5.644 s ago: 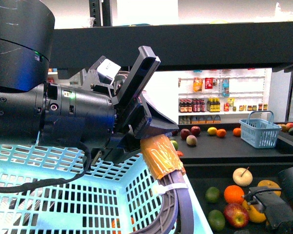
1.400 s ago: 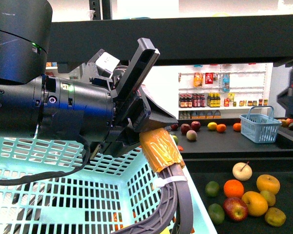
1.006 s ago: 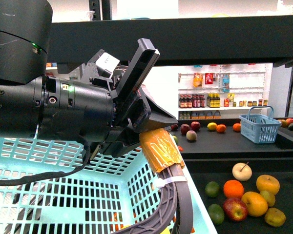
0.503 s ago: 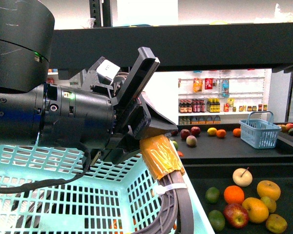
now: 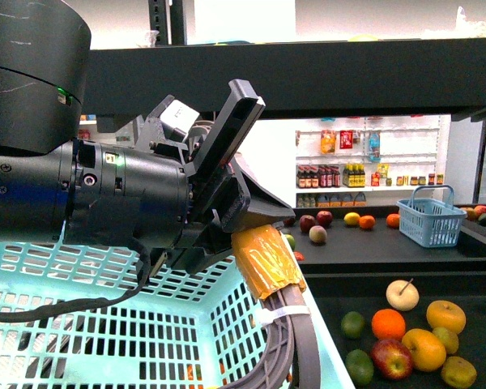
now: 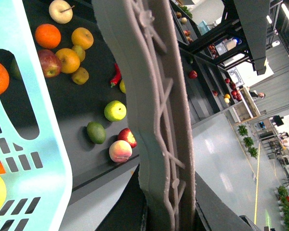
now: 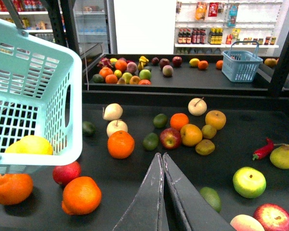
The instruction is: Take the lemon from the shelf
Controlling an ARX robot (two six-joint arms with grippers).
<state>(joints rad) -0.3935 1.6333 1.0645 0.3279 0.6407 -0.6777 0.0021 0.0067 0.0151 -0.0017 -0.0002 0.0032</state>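
Grocery shop, produce section. Black tiered shelf [image 7: 192,82] with loose fruit [image 7: 183,130] spread on dark trays. White wall shelves [image 5: 364,174] of bottles and packets behind. Shopping baskets: teal one [image 7: 33,96] near, blue one [image 7: 241,65] on far tray. Glass-door fridge [image 7: 89,24] at back.

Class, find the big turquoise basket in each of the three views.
Front: basket fills the lower left, under the arm.
Left wrist: its wall stands beside the fruit.
Right wrist: it hangs above the tray's oranges.
Shared landmark: red apple.
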